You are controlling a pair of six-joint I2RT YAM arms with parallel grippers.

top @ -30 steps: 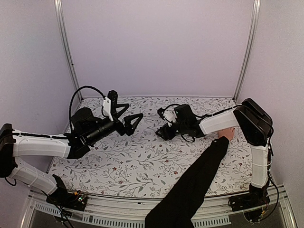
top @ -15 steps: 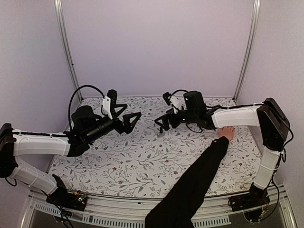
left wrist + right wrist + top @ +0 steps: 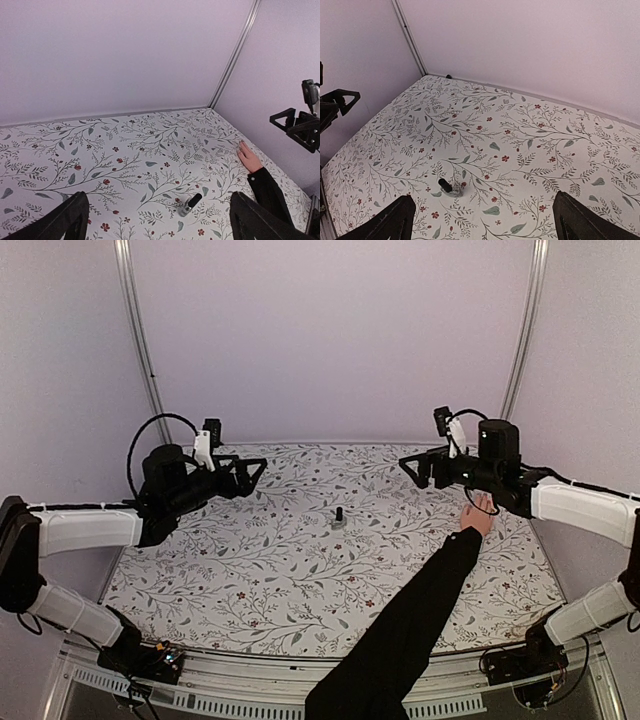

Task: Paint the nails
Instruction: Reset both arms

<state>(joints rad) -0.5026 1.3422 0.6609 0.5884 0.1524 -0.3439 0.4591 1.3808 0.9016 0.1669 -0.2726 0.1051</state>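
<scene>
A bare hand (image 3: 479, 516) with a long black sleeve (image 3: 420, 610) lies flat on the floral cloth at the right; it also shows in the left wrist view (image 3: 249, 159). Its nails are too small to make out. A small clear bottle with a black cap (image 3: 339, 517) stands mid-table, also in the left wrist view (image 3: 189, 204) and the right wrist view (image 3: 449, 188). My left gripper (image 3: 250, 475) is open and empty, raised at the left. My right gripper (image 3: 418, 467) is open and empty, raised at the back right, above and left of the hand.
The floral cloth (image 3: 270, 560) covers the table. Grey walls and two metal posts (image 3: 140, 340) enclose the back and sides. The sleeve crosses the near right part of the table down to the front edge.
My right gripper has let go of the bottle, leaving it standing mid-table, and has risen and pulled back to the right. My left gripper has pulled back to the left and come down a little.
</scene>
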